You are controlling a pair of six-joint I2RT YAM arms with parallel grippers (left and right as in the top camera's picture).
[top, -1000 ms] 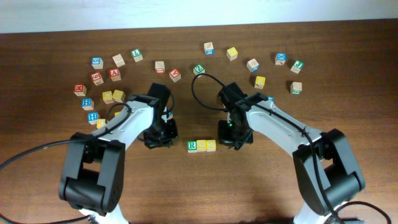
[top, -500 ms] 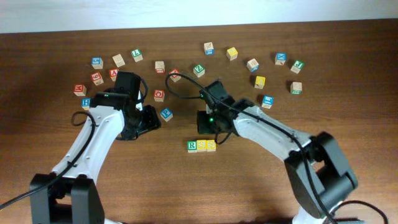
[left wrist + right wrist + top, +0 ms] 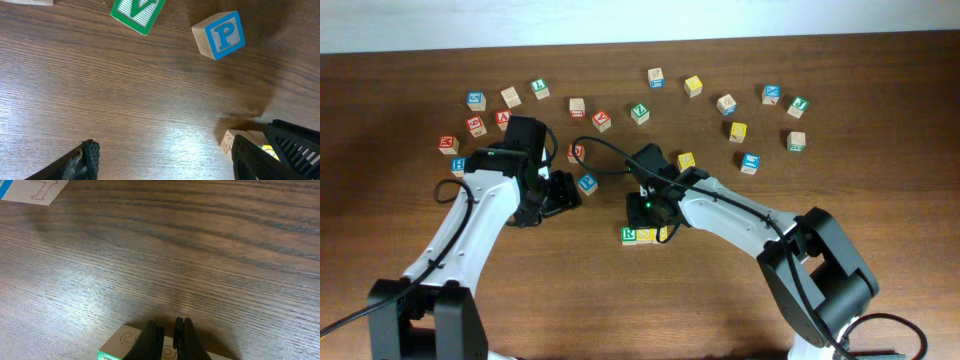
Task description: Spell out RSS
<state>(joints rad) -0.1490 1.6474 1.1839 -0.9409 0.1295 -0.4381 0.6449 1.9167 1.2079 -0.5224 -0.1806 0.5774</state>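
Swinging in from the right side of RSS (image 3: 638,236), the right arm (image 3: 720,205) now hangs over the row's far edge, while the left arm (image 3: 485,200) has drawn back toward the scattered cubes. The right jaws are clenched on nothing, tips at the cubes' rear, contact unclear. The left jaws are spread wide over bare bench (image 3: 125,100), near a blue P (image 3: 226,34). RSS already reads in order at mid-bench, so this looks like a final squaring nudge. Green R leads, with two yellow S cubes touching in line, the last partly under the right jaws.
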